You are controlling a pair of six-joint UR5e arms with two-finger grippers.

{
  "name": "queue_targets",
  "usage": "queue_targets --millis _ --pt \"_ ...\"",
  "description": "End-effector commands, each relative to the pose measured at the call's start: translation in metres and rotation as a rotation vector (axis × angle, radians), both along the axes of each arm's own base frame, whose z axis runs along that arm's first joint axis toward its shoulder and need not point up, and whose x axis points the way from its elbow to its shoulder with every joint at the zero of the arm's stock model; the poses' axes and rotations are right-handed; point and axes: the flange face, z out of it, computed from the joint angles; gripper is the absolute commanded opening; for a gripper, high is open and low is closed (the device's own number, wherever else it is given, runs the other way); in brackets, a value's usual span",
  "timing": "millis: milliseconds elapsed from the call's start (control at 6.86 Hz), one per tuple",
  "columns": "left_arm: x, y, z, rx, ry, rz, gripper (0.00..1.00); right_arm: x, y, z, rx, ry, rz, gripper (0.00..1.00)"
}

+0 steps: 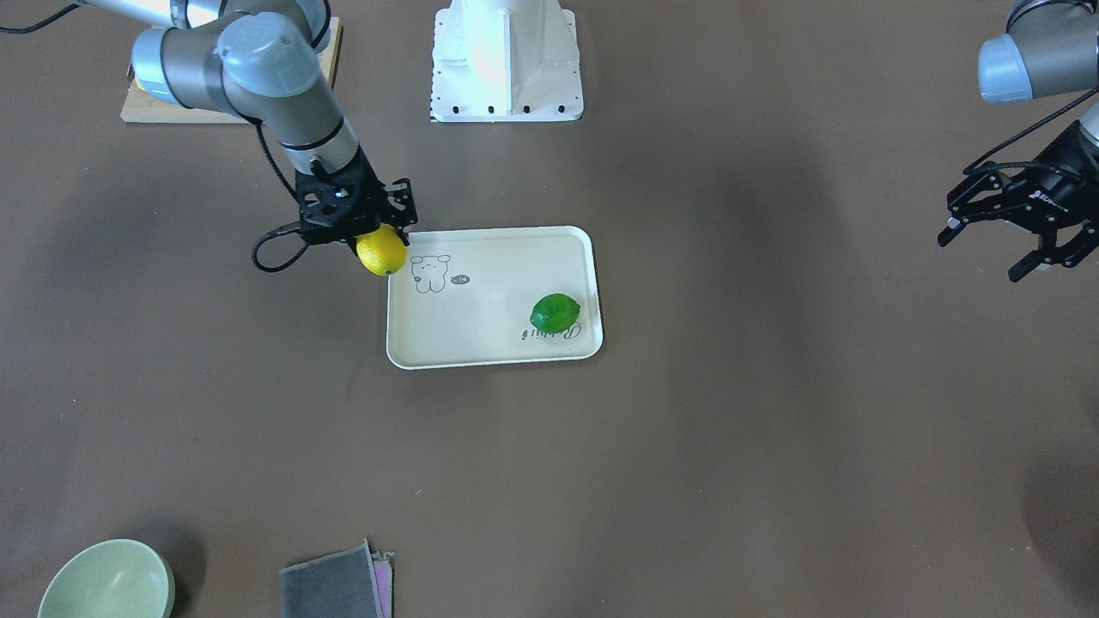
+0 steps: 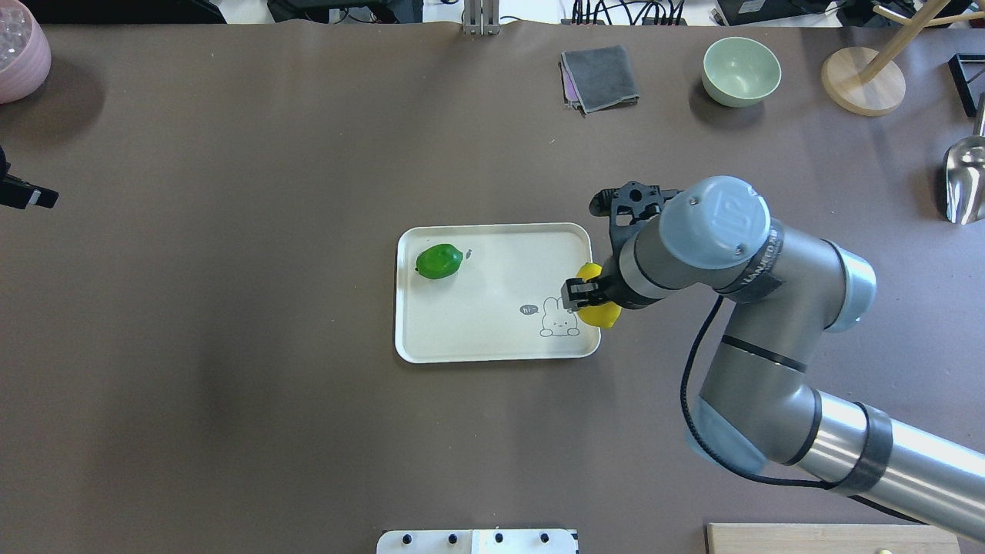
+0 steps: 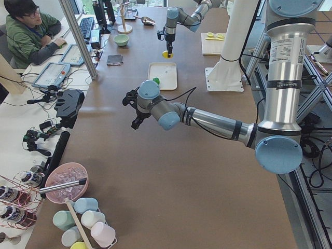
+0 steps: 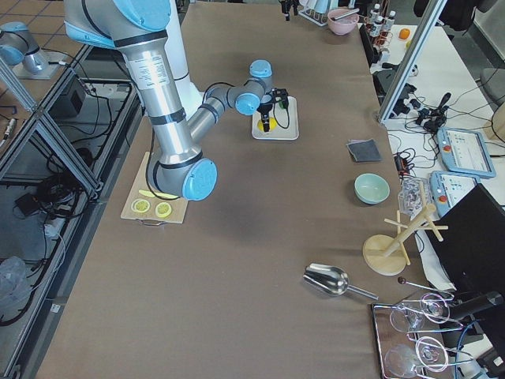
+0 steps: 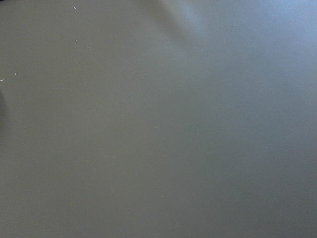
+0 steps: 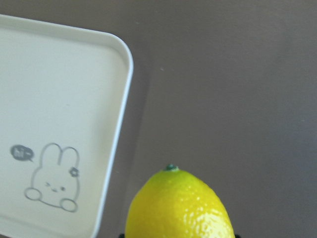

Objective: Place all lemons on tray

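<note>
While the green lemon [image 1: 555, 312] already lies on the tray [image 2: 492, 254] at mid-worktop, the yellow lemon [image 1: 381, 251] hangs clamped in the right gripper [image 2: 591, 295]. It is raised just outside the tray's rim, on the side toward the right edge. Half the task looks done; what is left is a short carry over the rim and a release. The left gripper [image 1: 983, 256] hovers toward the left edge, fingers spread, empty. A bowl [image 2: 741, 71] and cloth [image 2: 600, 77] sit by the far edge, and a board [image 2: 808, 538] with slices [image 4: 152, 207] is at the near right corner, all well apart from the tray. Only the rim stands in the way; the green lemon lies at the tray's other end.
</note>
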Motion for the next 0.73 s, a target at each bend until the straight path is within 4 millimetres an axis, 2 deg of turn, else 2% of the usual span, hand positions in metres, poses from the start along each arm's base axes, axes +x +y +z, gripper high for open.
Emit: queue_targets --millis 0,146,291,583 --pt "0.001 -0.002 0.002 -0.004 -0.002 0.001 0.99 -0.045 -0.009 -0.035 -0.009 -0.001 0.037 0.8" --pt "0.001 -0.002 0.003 -0.004 -0.002 0.001 0.99 -0.042 -0.009 -0.039 0.0 -0.01 0.042 1.0" --pt "0.001 -0.002 0.005 -0.009 -0.003 0.001 0.99 -0.033 -0.016 -0.042 0.001 -0.017 0.046 1.0" --pt "0.001 -0.002 0.005 -0.007 -0.003 0.001 0.99 0.012 -0.05 -0.049 -0.064 -0.077 -0.009 1.0"
